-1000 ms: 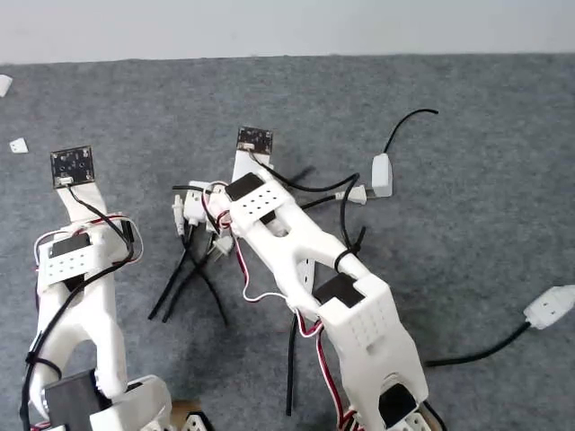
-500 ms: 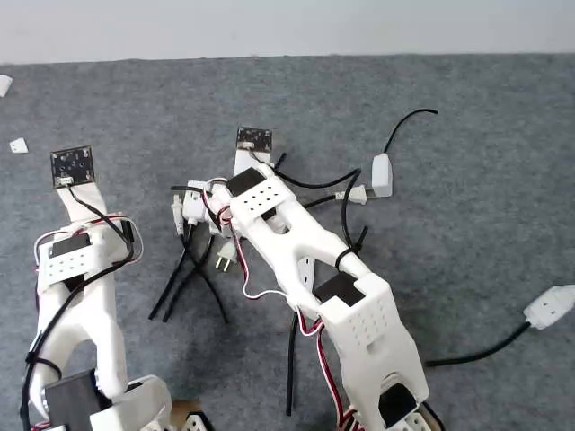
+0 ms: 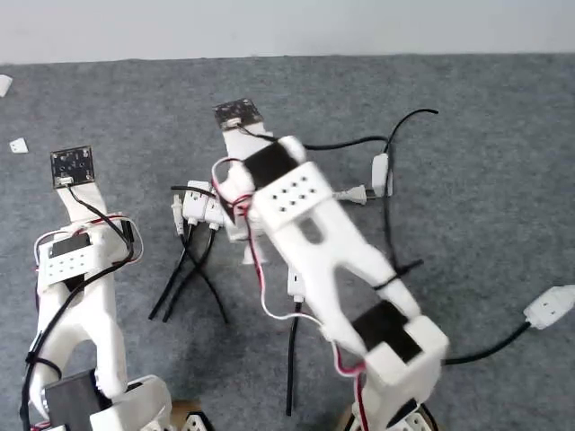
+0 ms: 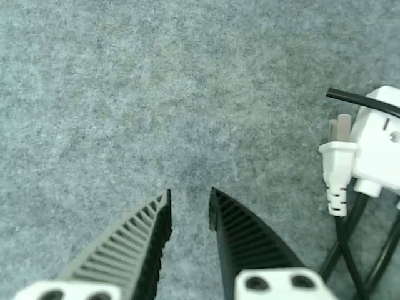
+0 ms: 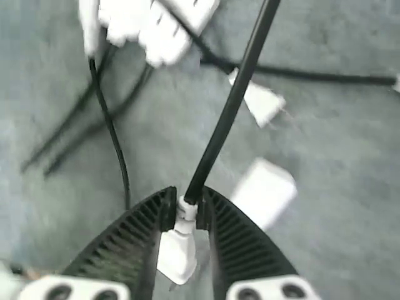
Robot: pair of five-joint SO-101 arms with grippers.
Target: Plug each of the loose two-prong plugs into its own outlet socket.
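1. Our left gripper [image 4: 189,194] hangs over bare carpet [image 4: 125,81], jaws slightly apart and empty. A loose plug [image 4: 335,172] lies off to one side.
2. The socket cluster [image 3: 199,208] sits between the arms.
3. Our right gripper [image 5: 185,190] is clamped on the held plug [image 5: 177,250]. Its cord [image 5: 231,106] points ahead toward the cluster, so we judge this arm better placed to insert.
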